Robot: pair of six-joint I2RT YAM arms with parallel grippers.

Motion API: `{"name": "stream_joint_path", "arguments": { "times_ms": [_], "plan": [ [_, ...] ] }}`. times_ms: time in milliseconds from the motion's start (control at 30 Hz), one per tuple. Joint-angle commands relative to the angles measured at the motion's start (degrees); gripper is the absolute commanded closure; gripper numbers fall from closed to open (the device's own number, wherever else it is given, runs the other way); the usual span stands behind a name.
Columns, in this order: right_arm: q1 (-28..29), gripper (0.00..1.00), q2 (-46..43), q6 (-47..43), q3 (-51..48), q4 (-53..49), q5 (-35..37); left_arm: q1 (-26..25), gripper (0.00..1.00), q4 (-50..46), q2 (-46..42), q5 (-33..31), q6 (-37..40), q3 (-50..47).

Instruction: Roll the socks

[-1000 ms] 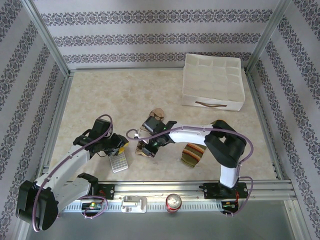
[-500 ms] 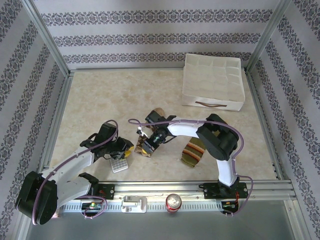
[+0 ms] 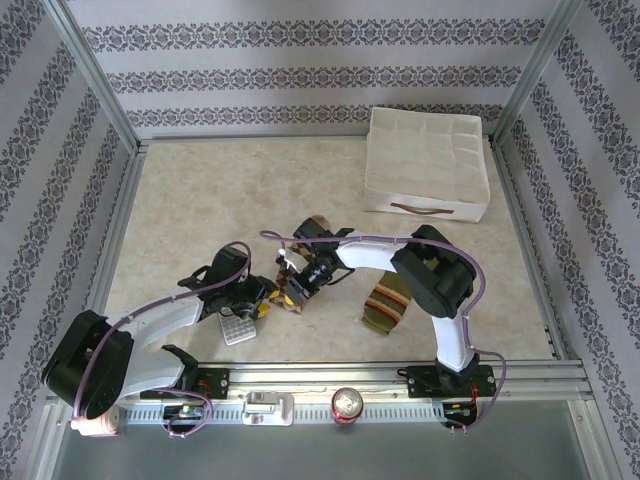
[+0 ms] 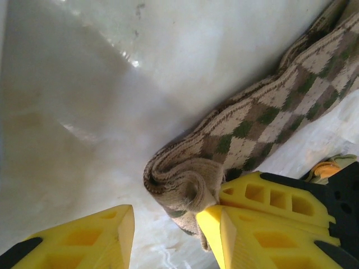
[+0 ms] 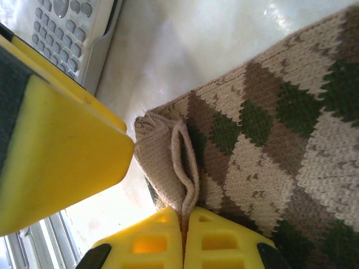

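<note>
Since a second ago your left fingers (image 4: 90,238) have swung toward 3 o'clock, off the calculator (image 3: 237,328) and up to the argyle sock (image 4: 252,117), and they have spread. That sock lies mid-counter in the top view, running from a small rolled end at its 7 o'clock tip out toward 1 o'clock. The roll looks only a turn or two deep and most of the length is flat, so I judge you are early in rolling the first sock.

Your right fingers (image 5: 151,241) are pressed together on a fold of fabric at the roll's edge. Your left fingers stand apart on either side of the roll, one touching it, gripping nothing.

The olive striped sock (image 3: 387,305) lies near, at 4 o'clock of the roll. The calculator sits just at 8 o'clock, and a white box (image 3: 428,165) stands well off at 1 o'clock on the counter (image 3: 200,200).

Next you likely need the left fingers to close on the roll so the right can release and turn it onward. Release too soon and the coil may spring open.
</note>
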Motion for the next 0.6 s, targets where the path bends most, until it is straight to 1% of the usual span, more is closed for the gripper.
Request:
{"name": "stream_joint_path", "arguments": {
  "times_ms": [0, 200, 267, 333, 400, 433, 467, 567],
  "plan": [
    [-0.6, 1.0, 1.2, 1.2, 0.3, 0.3, -2.0, -0.9, 0.57, 5.3, 2.1, -1.5, -2.2, -0.3],
    [-0.7, 1.0, 1.3, 2.0, -0.5, 1.4, -2.8, -1.5, 0.58, 9.6, 6.7, -2.1, -3.7, 0.0],
    [-0.8, 1.0, 1.3, 2.2, -0.7, 1.8, -2.9, -1.8, 0.62, 8.7, 7.7, -2.2, -3.8, 0.5],
    [-0.8, 1.0, 1.2, 2.1, -0.9, 1.9, -2.9, -2.1, 0.69, 7.2, 8.1, -2.9, -4.0, 0.9],
    [-0.9, 1.0, 0.8, 1.8, -1.3, 2.2, -2.4, -2.2, 0.82, 5.0, 8.4, -3.3, -4.1, 1.4],
    [-0.8, 1.0, 0.2, 1.3, -1.7, 2.6, -1.9, -2.2, 0.91, 3.9, 8.3, -3.5, -4.2, 1.5],
    [-0.8, 0.96, -0.6, 0.9, -2.3, 3.2, -1.4, -2.2, 0.99, 2.6, 8.4, -3.6, -4.4, 1.6],
    [-0.2, 0.82, -5.5, -3.0, -5.3, 5.3, 1.8, -2.2, 1.0, -1.2, 7.8, -4.3, -5.1, 1.6]
  ]
}}
